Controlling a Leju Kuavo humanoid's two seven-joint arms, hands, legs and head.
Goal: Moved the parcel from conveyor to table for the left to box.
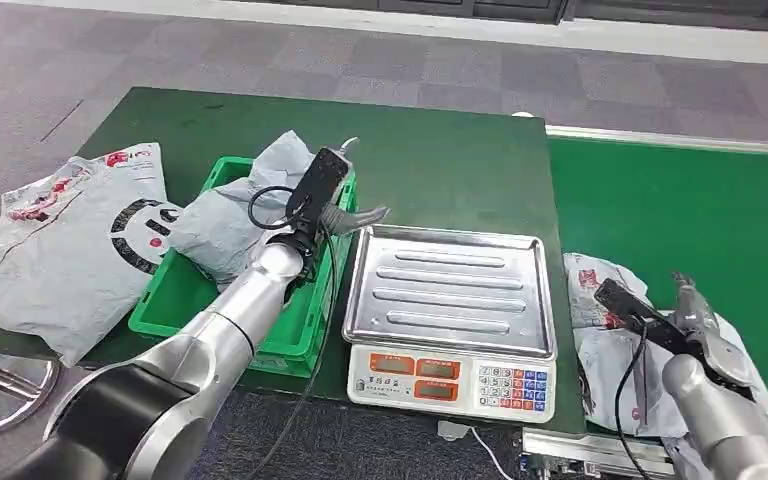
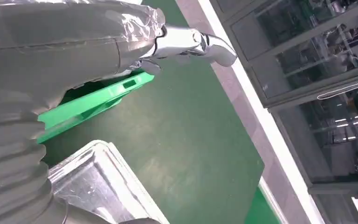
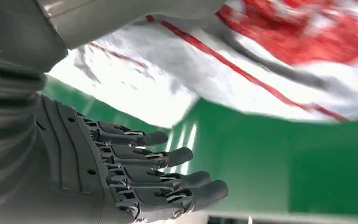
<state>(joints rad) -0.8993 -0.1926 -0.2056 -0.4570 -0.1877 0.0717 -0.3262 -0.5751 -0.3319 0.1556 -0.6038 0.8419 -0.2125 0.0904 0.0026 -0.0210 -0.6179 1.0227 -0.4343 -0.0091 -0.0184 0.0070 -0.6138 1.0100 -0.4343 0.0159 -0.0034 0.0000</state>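
My left robot hand (image 1: pixel 345 205) is stretched out over the green crate (image 1: pixel 305 330), fingers spread, holding nothing; a grey parcel (image 1: pixel 225 225) lies in the crate beside it. My right robot hand (image 1: pixel 695 315) reaches low over the conveyor (image 1: pixel 680 210), just beside a white parcel (image 1: pixel 600 290) with red print. Its wrist view shows the fingers (image 3: pixel 168 158) straight and apart, empty, the parcel close beyond them. A scale (image 1: pixel 450 300) stands between on the worktop (image 1: pixel 440 170).
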